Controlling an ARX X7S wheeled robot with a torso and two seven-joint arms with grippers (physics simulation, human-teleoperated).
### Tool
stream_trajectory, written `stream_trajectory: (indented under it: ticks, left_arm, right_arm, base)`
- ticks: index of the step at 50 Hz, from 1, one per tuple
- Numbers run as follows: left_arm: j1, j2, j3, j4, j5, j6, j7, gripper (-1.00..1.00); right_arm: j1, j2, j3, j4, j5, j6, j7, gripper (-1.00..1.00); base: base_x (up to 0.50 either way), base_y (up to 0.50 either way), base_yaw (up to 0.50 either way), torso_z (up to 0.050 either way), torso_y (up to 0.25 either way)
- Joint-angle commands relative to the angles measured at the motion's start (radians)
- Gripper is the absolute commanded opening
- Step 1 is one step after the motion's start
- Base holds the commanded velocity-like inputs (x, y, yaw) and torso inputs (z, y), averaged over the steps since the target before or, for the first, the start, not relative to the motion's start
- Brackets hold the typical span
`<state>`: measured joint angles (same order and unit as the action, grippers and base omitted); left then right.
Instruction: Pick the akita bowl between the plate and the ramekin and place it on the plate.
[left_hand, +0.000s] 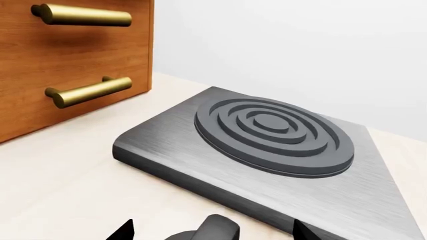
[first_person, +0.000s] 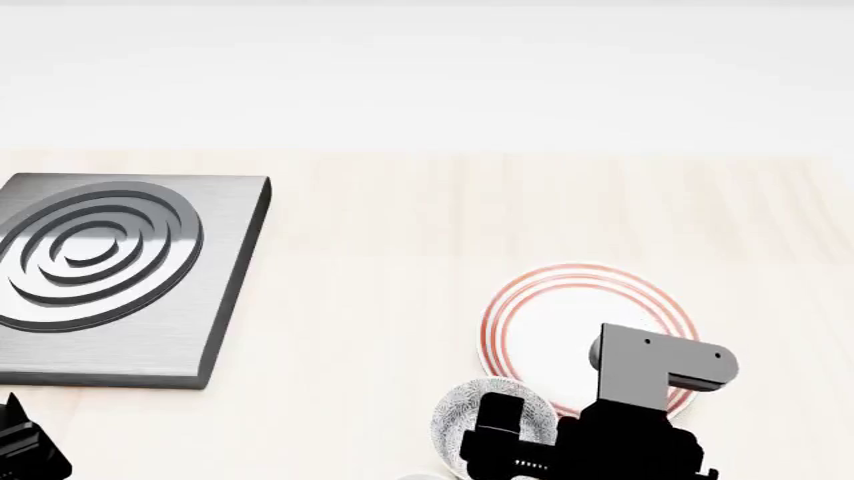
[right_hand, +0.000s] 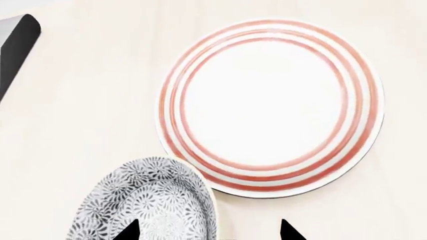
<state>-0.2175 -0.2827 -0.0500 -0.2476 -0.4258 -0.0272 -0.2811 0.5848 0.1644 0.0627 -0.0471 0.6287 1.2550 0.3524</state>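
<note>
While the small round akita bowl (right_hand: 143, 202), speckled grey and white, sat on the pale wooden counter (first_person: 400, 250) just beside the flat white plate (right_hand: 270, 107) with its thin red rings, nothing gripped it. The ramekin was not clearly visible. The right gripper (right_hand: 208, 231) hung above the bowl's plate-side edge, its two dark fingertips (right_hand: 127, 231) spread apart, one over the bowl and one past its rim. I judged the step to be the approach before the grasp. The next move called for lowering so the fingers straddled the rim, then closing, lifting and carrying across to the plate. The left gripper (left_hand: 210, 231) idled by the brushed grey metal burner slab (left_hand: 267, 150), near a wooden cabinet (left_hand: 73, 60) with brass handles; whether it was apart or together I could not tell.
</note>
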Motion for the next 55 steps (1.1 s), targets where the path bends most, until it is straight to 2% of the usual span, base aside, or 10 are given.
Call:
stream_trajectory:
  ticks: [1,55]
  left_arm:
    - [-0.004,0.0,0.003,-0.012,0.0,0.008,0.002,1.0]
    - [0.0,-0.007,0.014,-0.004,-0.009,0.009,-0.011,1.0]
  right_arm:
    - [0.0,-0.002,0.009,0.045,0.017,-0.015,-0.017,1.0]
    - [0.0,0.009,0.021,0.135,0.063,-0.05,-0.035,1.0]
  base:
    - [0.0,0.0,0.0,0.0,0.0]
    - [0.0,0.0,0.0,0.0,0.0]
